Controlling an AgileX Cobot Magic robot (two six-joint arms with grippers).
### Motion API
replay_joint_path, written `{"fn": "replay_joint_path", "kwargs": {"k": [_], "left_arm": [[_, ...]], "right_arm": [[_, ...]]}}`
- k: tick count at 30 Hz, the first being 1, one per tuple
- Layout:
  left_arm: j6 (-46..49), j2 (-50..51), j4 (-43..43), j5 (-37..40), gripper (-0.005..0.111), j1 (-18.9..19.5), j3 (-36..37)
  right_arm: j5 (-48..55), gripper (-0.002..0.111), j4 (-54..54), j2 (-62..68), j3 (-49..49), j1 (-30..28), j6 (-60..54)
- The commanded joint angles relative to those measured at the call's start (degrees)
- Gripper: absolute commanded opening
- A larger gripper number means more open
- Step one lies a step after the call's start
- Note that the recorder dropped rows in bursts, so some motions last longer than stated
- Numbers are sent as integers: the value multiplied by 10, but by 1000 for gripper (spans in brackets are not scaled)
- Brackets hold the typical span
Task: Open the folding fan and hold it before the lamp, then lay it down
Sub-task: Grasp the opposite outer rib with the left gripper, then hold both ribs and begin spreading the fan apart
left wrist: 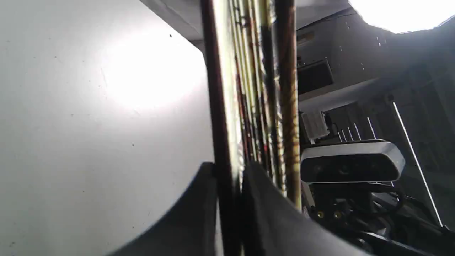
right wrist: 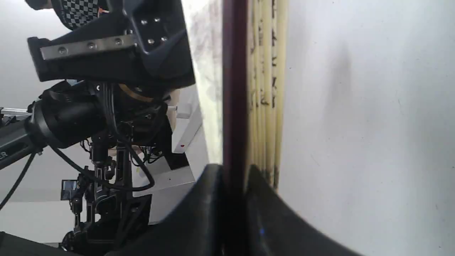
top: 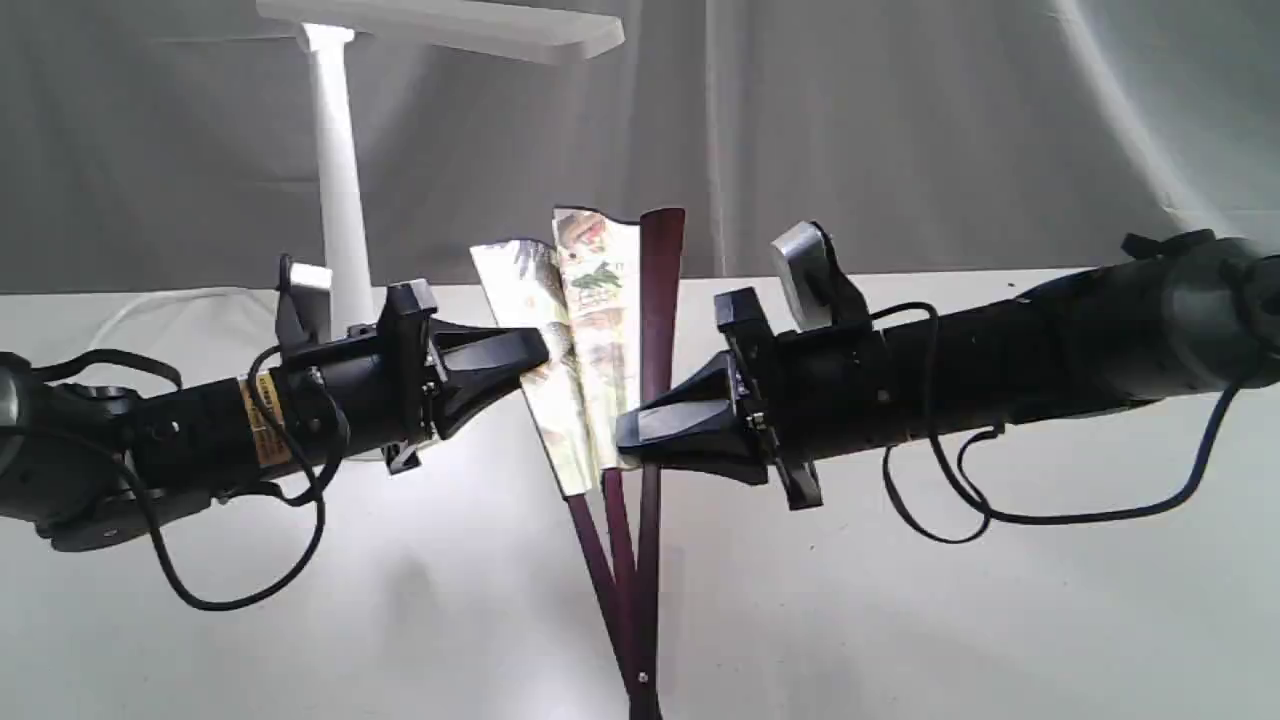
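**Fan [top: 600, 300] barely spread: danger of torn paper**

Held upright above the white surface [top: 900, 620], in front and just right of the lamp [top: 338, 200]. Gripped firmly on its left edge by the left tool [top: 540, 352], and on the maroon guard by the right tool [top: 625, 432]. May tear the thin pleated paper if pulled apart unevenly, or slip on smooth, slim wood.

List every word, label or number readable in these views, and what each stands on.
Yellow sticker on the black left robot arm: print too blurred to read.
White letters on that arm: cut off, unreadable.
Dark marks on the cream pleated paper folding fan: too blurred.
Nothing legible.
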Motion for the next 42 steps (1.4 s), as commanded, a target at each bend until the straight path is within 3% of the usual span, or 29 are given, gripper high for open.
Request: {"fn": "replay_joint_path", "kwargs": {"k": [1, 4, 6, 11, 14, 21, 28, 37, 42], "left_arm": [[16, -1, -10, -3, 0, -2, -3], [16, -1, 13, -18, 2, -2, -3], [17, -1, 22, -21, 9, -2, -3], [16, -1, 10, -22, 51, -2, -3], [16, -1, -1, -22, 64, -2, -3], [19, -1, -10, 29, 58, -2, -3], [19, -1, -21, 35, 32, -2, -3], [38, -1, 2, 35, 29, -2, -3], [43, -1, 2, 22, 0, -2, -3]], "right_arm": [[13, 0, -6, -8, 1, 0, -2], [13, 0, -6, -8, 1, 0, -3], [13, 0, -6, -8, 1, 0, -3], [13, 0, -24, -8, 1, 0, -5], [13, 0, -44, -8, 1, 0, -5], [13, 0, -62, -8, 1, 1, -5], [13, 0, -68, -8, 1, 39, -24], [13, 0, -43, -8, 1, 51, -24], [13, 0, -42, -8, 1, 53, -21]]}}
